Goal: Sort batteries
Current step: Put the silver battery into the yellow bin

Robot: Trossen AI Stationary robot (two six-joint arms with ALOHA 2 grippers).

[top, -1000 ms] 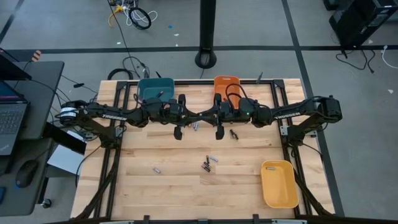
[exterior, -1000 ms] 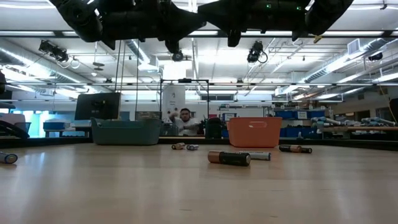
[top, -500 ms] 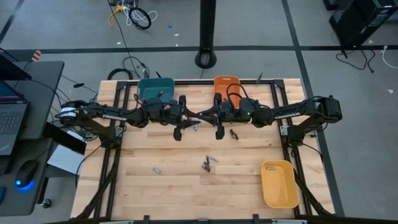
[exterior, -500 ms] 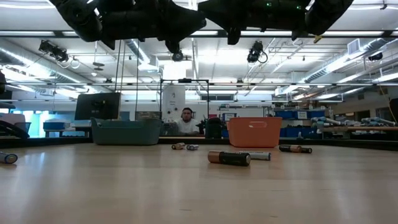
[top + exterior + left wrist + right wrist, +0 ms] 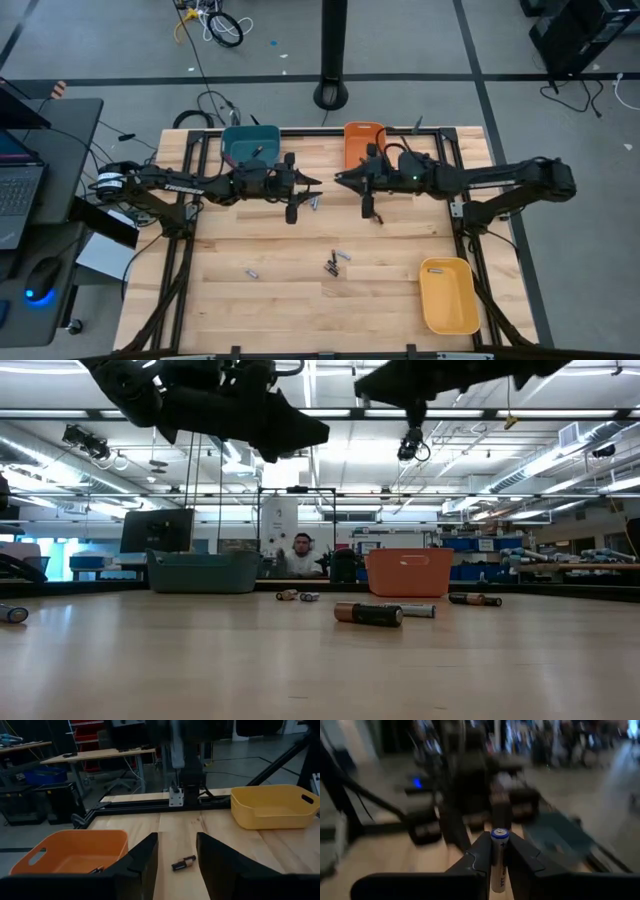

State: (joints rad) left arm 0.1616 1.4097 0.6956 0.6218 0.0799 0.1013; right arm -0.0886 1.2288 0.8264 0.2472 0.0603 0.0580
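Showing only in the right wrist view: right end effector (image 5: 498, 857) is clamping a silver battery (image 5: 498, 862), long axis running along the fingers, cap end poking out. Left end effector (image 5: 176, 851) is standing apart w/ nothing inside, above the desk (image 5: 175, 827).

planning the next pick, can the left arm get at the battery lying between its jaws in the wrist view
Probably yes. The left gripper has its jaws open, and the dark battery lies alone on bare table ahead of them, beside the orange bin, though the right gripper hangs over it.
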